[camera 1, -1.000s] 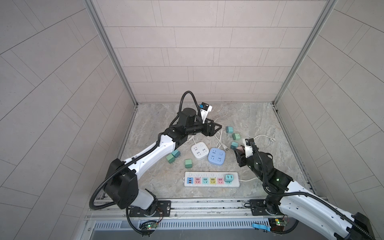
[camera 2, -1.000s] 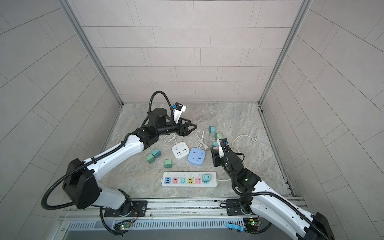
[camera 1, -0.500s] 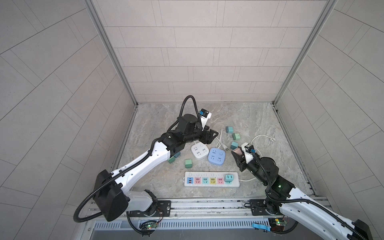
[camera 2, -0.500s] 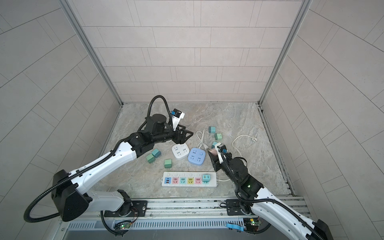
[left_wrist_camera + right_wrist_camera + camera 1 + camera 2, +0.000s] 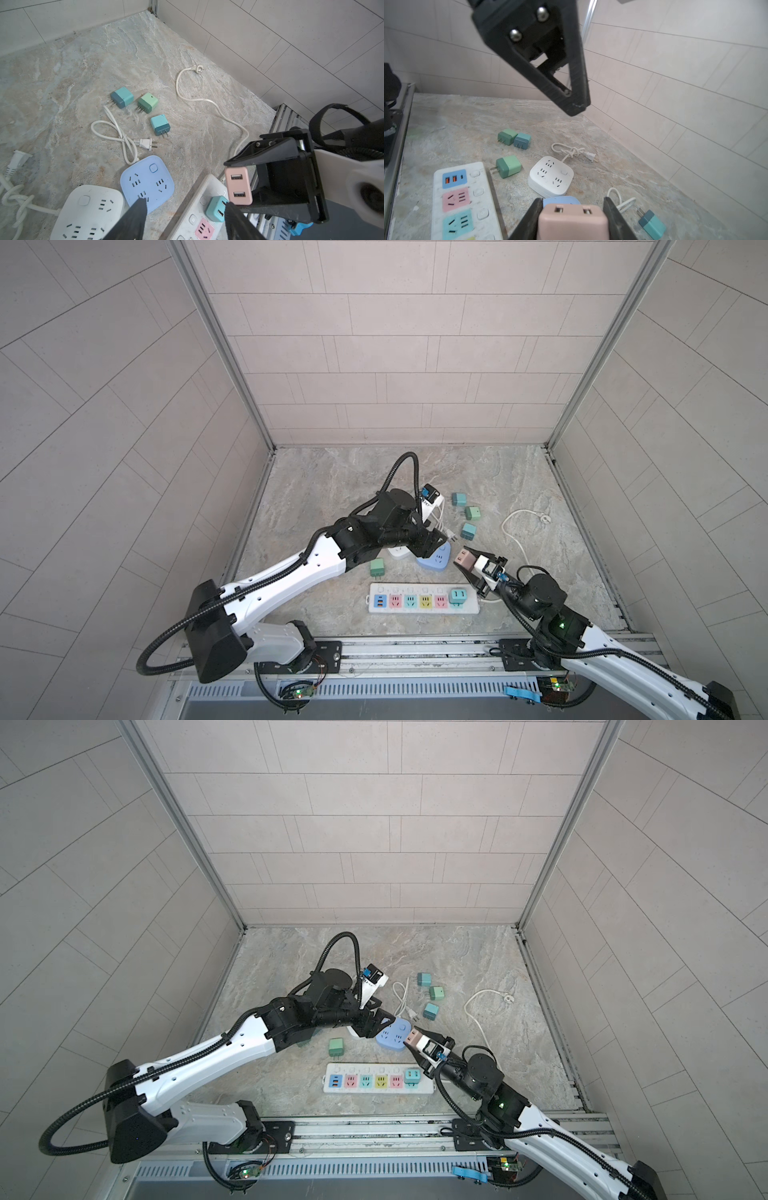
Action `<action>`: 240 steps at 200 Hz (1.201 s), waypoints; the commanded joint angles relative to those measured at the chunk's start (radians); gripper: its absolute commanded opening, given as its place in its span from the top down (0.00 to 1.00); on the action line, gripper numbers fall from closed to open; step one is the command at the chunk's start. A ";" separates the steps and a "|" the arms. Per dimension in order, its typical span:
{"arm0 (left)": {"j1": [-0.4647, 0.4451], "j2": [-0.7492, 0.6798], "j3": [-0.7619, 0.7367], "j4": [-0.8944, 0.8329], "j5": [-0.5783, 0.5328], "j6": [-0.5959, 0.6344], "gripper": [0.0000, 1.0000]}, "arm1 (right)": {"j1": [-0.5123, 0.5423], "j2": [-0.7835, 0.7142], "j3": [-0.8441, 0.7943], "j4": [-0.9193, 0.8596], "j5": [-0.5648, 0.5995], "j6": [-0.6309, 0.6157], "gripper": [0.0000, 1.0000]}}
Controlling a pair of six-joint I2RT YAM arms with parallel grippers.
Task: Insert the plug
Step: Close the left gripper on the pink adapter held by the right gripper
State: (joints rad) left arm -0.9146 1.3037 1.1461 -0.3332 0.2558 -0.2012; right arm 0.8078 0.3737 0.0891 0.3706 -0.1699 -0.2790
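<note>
The marbled tabletop (image 5: 498, 472) carries a long white power strip (image 5: 409, 601) with coloured sockets, lying left to right along its near edge. Just beyond the strip sit a white socket block (image 5: 551, 176) and, to its right, a blue socket block (image 5: 146, 182), side by side and touching. The left hand (image 5: 185, 204) hangs over these two blocks with its jaws apart and nothing between them. The right hand (image 5: 464, 563) is clamped on the pink plug (image 5: 572, 220), holding it off the tabletop just right of the blue socket block and beyond the strip's right end, with its two USB ports facing the left hand. A teal plug (image 5: 457, 596) sits in the strip's rightmost socket. A green plug (image 5: 377, 567) lies just beyond the strip's left end, and three small plugs (image 5: 473, 513) lie farther back on the right.
</note>
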 commanded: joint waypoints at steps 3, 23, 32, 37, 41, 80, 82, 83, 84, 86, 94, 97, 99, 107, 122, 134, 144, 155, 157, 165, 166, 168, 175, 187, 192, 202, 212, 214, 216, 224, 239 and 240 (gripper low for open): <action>-0.023 -0.019 -0.008 -0.031 -0.011 0.011 0.35 | 0.053 -0.020 0.001 0.036 -0.104 -0.217 0.95; -0.048 0.002 -0.003 -0.031 -0.016 0.010 0.35 | 0.089 -0.001 0.019 0.023 -0.044 -0.247 1.00; -0.061 0.012 -0.003 -0.030 -0.018 0.012 0.36 | 0.093 0.013 0.032 0.014 -0.019 -0.250 1.00; -0.068 0.016 -0.003 -0.029 -0.020 0.013 0.36 | 0.093 0.022 0.037 0.013 -0.008 -0.251 1.00; -0.073 0.020 -0.003 -0.029 -0.021 0.014 0.36 | 0.093 0.032 0.041 0.013 0.001 -0.253 1.00; -0.106 0.064 -0.001 -0.012 -0.006 0.012 0.36 | 0.099 0.091 0.047 0.061 0.037 -0.262 1.00; -0.107 0.066 0.000 -0.012 -0.006 0.012 0.36 | 0.099 0.093 0.047 0.061 0.039 -0.262 1.00; -0.107 0.067 -0.001 -0.012 -0.006 0.012 0.36 | 0.099 0.093 0.047 0.062 0.042 -0.261 1.00; -0.108 0.069 -0.001 -0.013 -0.006 0.011 0.36 | 0.099 0.093 0.048 0.063 0.044 -0.261 1.00; -0.109 0.070 -0.002 -0.011 -0.007 0.011 0.36 | 0.100 0.095 0.049 0.063 0.048 -0.262 1.00; -0.113 0.074 -0.004 -0.005 -0.007 0.008 0.36 | 0.100 0.099 0.054 0.062 0.063 -0.262 1.00; -0.113 0.074 -0.006 -0.002 -0.006 0.006 0.36 | 0.101 0.098 0.054 0.062 0.067 -0.263 1.00; -0.114 0.074 -0.006 0.000 -0.005 0.006 0.36 | 0.100 0.097 0.054 0.064 0.068 -0.264 1.00; -0.115 0.075 -0.014 0.011 0.000 0.002 0.36 | 0.101 0.097 0.054 0.067 0.076 -0.266 1.00; -0.115 0.071 -0.032 0.041 0.022 -0.006 0.35 | 0.100 0.087 0.055 0.077 0.077 -0.265 1.00; -0.116 0.072 -0.047 0.064 0.035 -0.016 0.35 | 0.100 0.086 0.055 0.093 0.074 -0.259 1.00; -0.118 0.071 -0.056 0.081 0.041 -0.024 0.36 | 0.101 0.088 0.059 0.105 0.072 -0.252 1.00; -0.119 0.066 -0.069 0.101 0.048 -0.033 0.35 | 0.101 0.093 0.067 0.111 0.069 -0.248 1.00; -0.119 0.066 -0.071 0.104 0.049 -0.033 0.35 | 0.102 0.094 0.067 0.110 0.069 -0.247 1.00; -0.118 0.064 -0.078 0.111 0.052 -0.037 0.35 | 0.102 0.097 0.077 0.110 0.069 -0.242 1.00; -0.118 0.063 -0.078 0.112 0.051 -0.037 0.35 | 0.103 0.097 0.078 0.110 0.068 -0.242 1.00; -0.118 0.062 -0.080 0.114 0.051 -0.037 0.35 | 0.104 0.097 0.079 0.110 0.067 -0.241 1.00; -0.118 0.060 -0.085 0.121 0.052 -0.042 0.36 | 0.105 0.097 0.084 0.109 0.064 -0.240 1.00; -0.118 0.061 -0.090 0.135 0.065 -0.051 0.35 | 0.110 0.097 0.087 0.119 0.059 -0.240 1.00; -0.118 0.063 -0.092 0.141 0.073 -0.053 0.36 | 0.112 0.097 0.088 0.122 0.062 -0.241 1.00; -0.119 0.066 -0.095 0.153 0.087 -0.060 0.36 | 0.114 0.095 0.092 0.122 0.063 -0.240 1.00; -0.122 0.065 -0.098 0.158 0.091 -0.064 0.38 | 0.116 0.092 0.094 0.122 0.064 -0.241 1.00; -0.121 0.067 -0.098 0.158 0.092 -0.065 0.39 | 0.116 0.091 0.095 0.122 0.064 -0.242 1.00; -0.122 0.067 -0.098 0.158 0.092 -0.064 0.39 | 0.116 0.090 0.094 0.122 0.065 -0.240 1.00; -0.124 0.066 -0.099 0.158 0.090 -0.066 0.40 | 0.117 0.087 0.096 0.122 0.066 -0.241 1.00; -0.125 0.063 -0.104 0.161 0.091 -0.067 0.43 | 0.119 0.080 0.097 0.119 0.064 -0.241 1.00; -0.125 0.064 -0.103 0.161 0.091 -0.067 0.43 | 0.119 0.079 0.098 0.121 0.064 -0.241 1.00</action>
State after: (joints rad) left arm -1.0328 1.3808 1.0637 -0.2008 0.3367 -0.2554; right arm 0.9184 0.4740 0.1543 0.4446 -0.1001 -0.5228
